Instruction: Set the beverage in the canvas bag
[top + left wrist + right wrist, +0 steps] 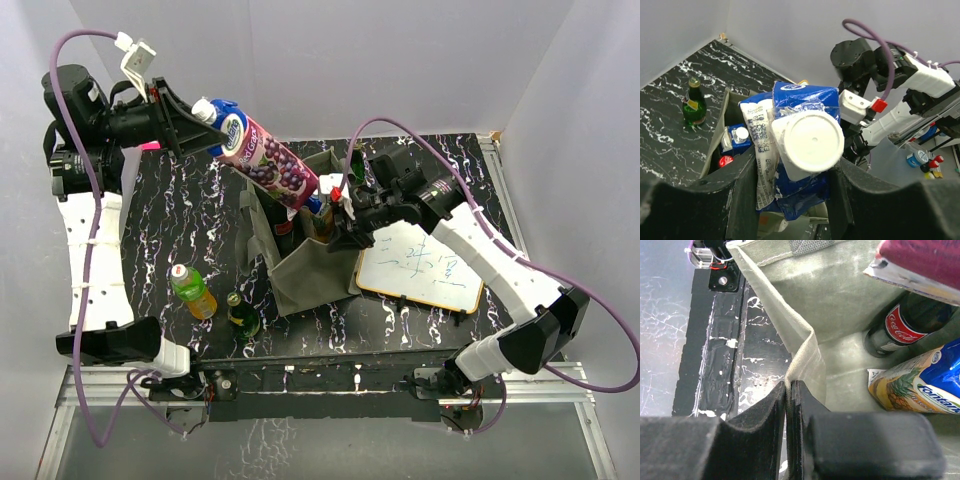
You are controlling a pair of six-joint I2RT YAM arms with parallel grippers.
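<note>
Left wrist showed my left gripper (pixel 790 197) clamping the beverage carton (pixel 802 102) by its capped top, canvas bag (pixel 718 137) beneath the jaws — full and heavy, I judged, walls crushable — my right gripper (pixel 788 405) pinching its rim.

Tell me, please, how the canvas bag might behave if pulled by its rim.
Probably floppy: the canvas bag folds where the right gripper pinches its rim. The cola bottle and pineapple carton inside likely anchor its base, so a pull may only stretch the wall.
</note>
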